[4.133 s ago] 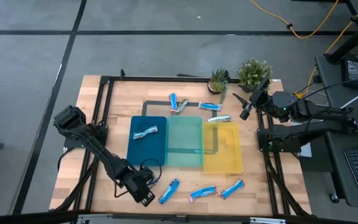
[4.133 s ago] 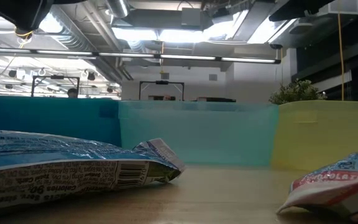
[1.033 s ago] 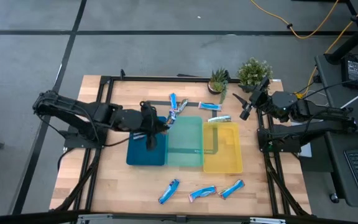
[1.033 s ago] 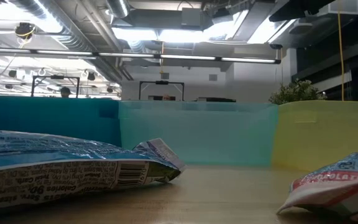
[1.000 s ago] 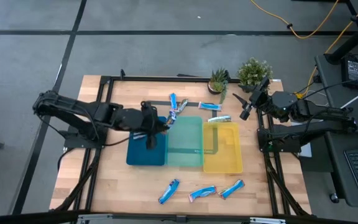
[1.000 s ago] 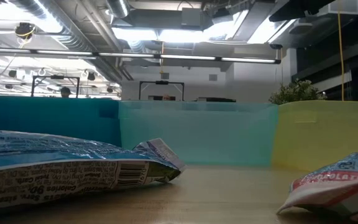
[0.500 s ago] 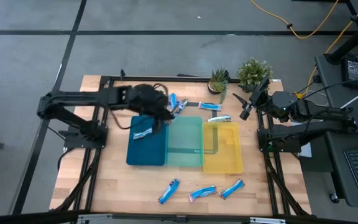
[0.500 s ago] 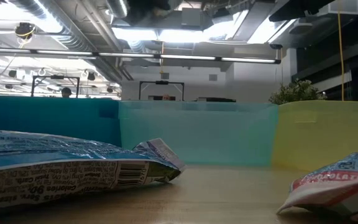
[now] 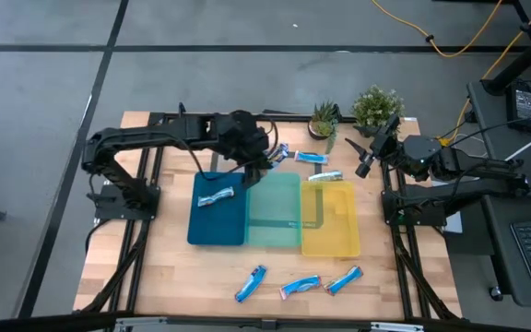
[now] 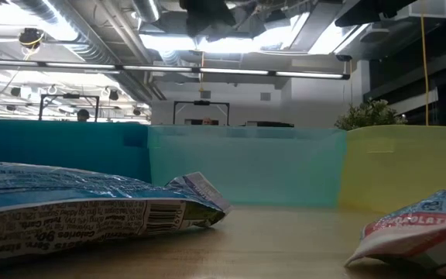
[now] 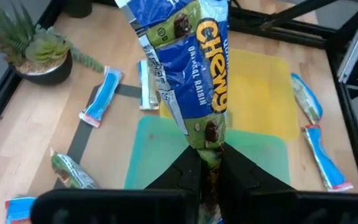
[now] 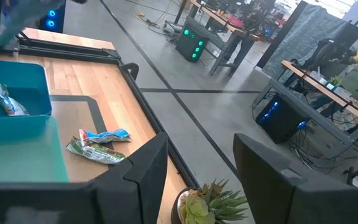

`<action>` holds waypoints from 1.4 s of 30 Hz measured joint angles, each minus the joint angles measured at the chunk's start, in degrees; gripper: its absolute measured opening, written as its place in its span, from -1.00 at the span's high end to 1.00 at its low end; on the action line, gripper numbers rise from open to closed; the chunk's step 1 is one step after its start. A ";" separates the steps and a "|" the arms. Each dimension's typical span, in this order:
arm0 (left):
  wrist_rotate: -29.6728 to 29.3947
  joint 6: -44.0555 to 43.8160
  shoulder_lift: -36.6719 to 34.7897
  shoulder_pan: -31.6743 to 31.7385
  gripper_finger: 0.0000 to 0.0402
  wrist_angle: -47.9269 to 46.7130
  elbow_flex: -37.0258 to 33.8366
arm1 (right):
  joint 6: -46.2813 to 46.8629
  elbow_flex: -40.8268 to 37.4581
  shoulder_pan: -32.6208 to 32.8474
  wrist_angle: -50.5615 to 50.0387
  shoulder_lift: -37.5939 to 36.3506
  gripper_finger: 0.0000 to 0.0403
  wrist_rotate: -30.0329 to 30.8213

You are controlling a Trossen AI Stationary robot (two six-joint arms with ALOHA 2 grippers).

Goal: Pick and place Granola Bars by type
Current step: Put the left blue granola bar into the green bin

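My left gripper (image 11: 207, 177) hovers over the far edge of the teal tray (image 9: 275, 210) and is shut on a blue-and-green granola bar (image 11: 191, 68). Another bar (image 9: 216, 195) lies flat in the dark-blue tray (image 9: 218, 221). Two bars (image 9: 312, 158) (image 9: 325, 175) lie on the wood beyond the yellow tray (image 9: 330, 219). A further two (image 11: 73, 171) (image 11: 17, 208) lie near my left gripper. Three bars (image 9: 251, 283) (image 9: 300, 287) (image 9: 343, 279) lie along the near edge. My right gripper (image 12: 194, 180) is open and waits at the far right. My left gripper pinches the bar by one crimped end (image 11: 207, 149) between its two fingers. The bar sticks out forward beyond the fingertips, in line with them. It is lifted clear, above the teal tray and the wood beside it.
Two potted plants (image 9: 324, 120) (image 9: 376, 109) stand at the far edge next to my right gripper (image 9: 365, 166). The three trays sit side by side mid-table. In the low view two bars (image 10: 91, 205) (image 10: 416, 232) lie before the tray walls. A black frame edges the table.
My left gripper has moved from the near edge over the dark-blue tray toward the far edge and then to the right, ending over the teal tray's far edge. The bar lying in the dark-blue tray, which the gripper partly covered in passing, still shows.
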 joint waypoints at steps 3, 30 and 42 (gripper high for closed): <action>-1.89 -0.82 1.82 0.39 0.90 -0.89 0.26 | -0.02 0.00 0.00 0.00 0.00 0.08 0.02; 4.30 16.18 18.03 2.78 0.90 -3.99 0.13 | 2.75 0.00 0.01 -0.26 -0.02 0.08 0.02; 3.00 25.70 25.31 -0.79 0.90 -5.93 0.09 | 2.78 0.00 0.00 -0.26 0.00 0.08 0.00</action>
